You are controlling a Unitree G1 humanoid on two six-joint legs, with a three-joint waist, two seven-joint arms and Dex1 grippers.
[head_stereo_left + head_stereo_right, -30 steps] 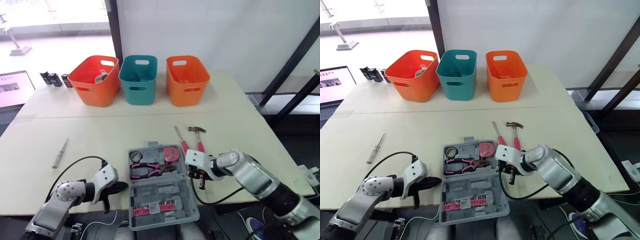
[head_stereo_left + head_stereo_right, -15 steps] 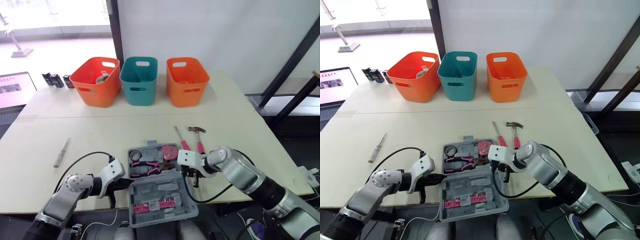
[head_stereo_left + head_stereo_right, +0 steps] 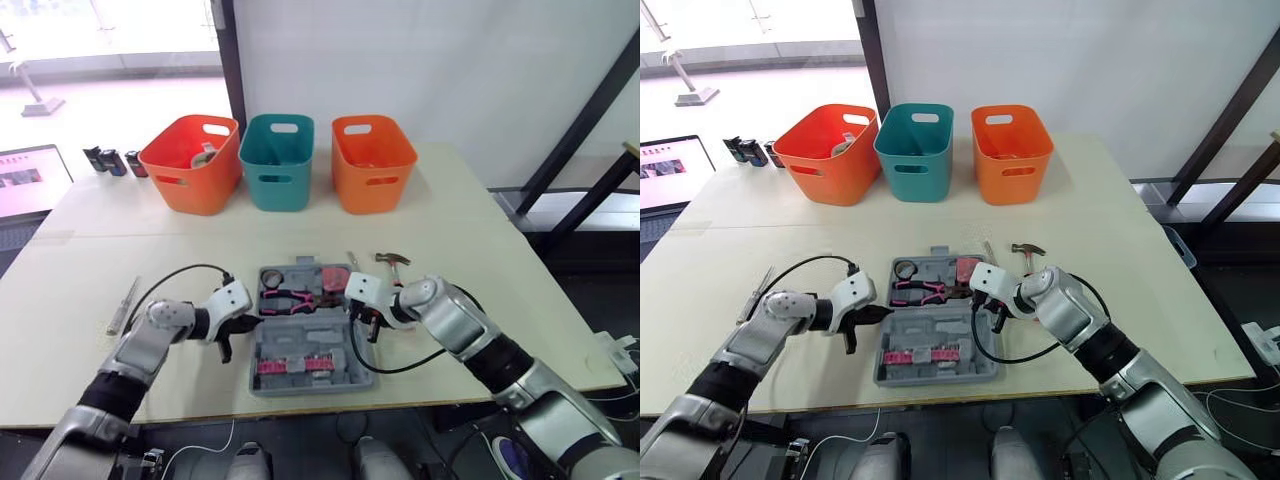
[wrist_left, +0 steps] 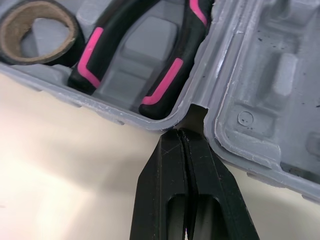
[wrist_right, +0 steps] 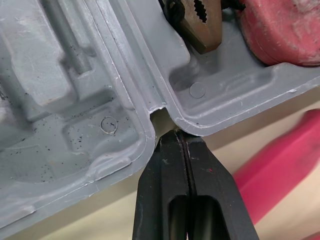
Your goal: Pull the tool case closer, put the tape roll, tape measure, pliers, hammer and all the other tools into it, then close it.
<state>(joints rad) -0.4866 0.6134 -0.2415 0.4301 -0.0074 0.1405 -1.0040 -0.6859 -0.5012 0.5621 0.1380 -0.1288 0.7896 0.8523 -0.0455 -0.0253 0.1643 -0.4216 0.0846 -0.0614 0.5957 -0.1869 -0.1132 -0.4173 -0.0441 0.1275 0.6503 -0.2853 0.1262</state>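
Tool case (image 3: 300, 345) has slid back from the edge and now sits fully on the desk (image 3: 480, 250). I have the left end effector (image 3: 244, 323) and right end effector (image 3: 368, 325) fingers together, tips at the hinge notches. Hammer (image 3: 392, 259) isn't packed yet.

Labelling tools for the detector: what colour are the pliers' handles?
Black with pink stripes on the pliers; clearest in the left wrist view.

A test room or laboratory setting is indicated. A pale worktop (image 3: 450, 200) is placed against a plain white wall (image 3: 420, 60), and a row of three plastic bins (image 3: 277, 160) is ranged on it. A lit screen (image 3: 30, 178) and black steel framing (image 3: 585, 110) are noted alongside.
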